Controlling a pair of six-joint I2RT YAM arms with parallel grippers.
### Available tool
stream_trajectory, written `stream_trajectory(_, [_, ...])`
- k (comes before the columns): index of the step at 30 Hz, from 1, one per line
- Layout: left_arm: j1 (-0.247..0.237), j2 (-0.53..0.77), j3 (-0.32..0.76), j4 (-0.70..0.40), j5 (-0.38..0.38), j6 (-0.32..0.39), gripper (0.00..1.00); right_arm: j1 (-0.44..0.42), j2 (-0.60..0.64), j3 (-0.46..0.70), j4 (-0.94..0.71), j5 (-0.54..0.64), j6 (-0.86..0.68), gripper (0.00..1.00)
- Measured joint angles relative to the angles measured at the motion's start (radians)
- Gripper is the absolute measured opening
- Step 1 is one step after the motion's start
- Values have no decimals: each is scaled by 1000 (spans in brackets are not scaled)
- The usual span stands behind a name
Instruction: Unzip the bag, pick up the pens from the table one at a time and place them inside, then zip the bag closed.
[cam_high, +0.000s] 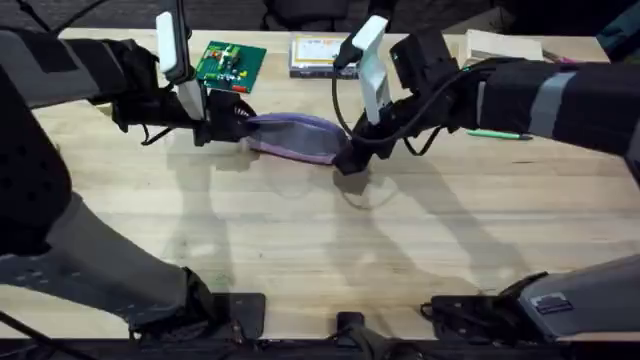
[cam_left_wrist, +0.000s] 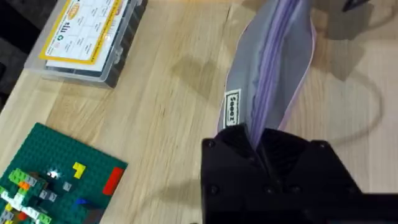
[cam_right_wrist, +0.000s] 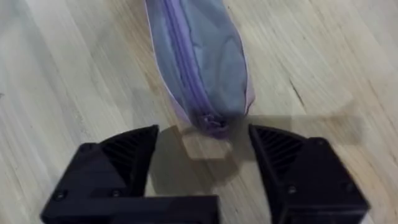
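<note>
The lavender-grey bag is held above the table toward the back, its zipper shut along its length. My left gripper is shut on the bag's left end; in the left wrist view the black fingers pinch the fabric by a small label, and the bag stretches away. My right gripper is open at the bag's right end. In the right wrist view the bag ends with its zipper end just beyond the right gripper, untouched. A green pen lies to the right, partly under the right arm.
A clear plastic box with a yellow label stands behind the bag, also in the left wrist view. A green brick plate sits at the back left. A light flat object lies at the back right.
</note>
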Motion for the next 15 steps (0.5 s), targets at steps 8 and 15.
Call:
stream_trajectory(8, [0, 0, 0, 0, 0, 0, 42, 0, 0, 0, 22, 0, -7, 396])
stream_trajectory(15, [0, 0, 0, 1, 0, 0, 42, 3, 0, 0, 29, -7, -7, 36])
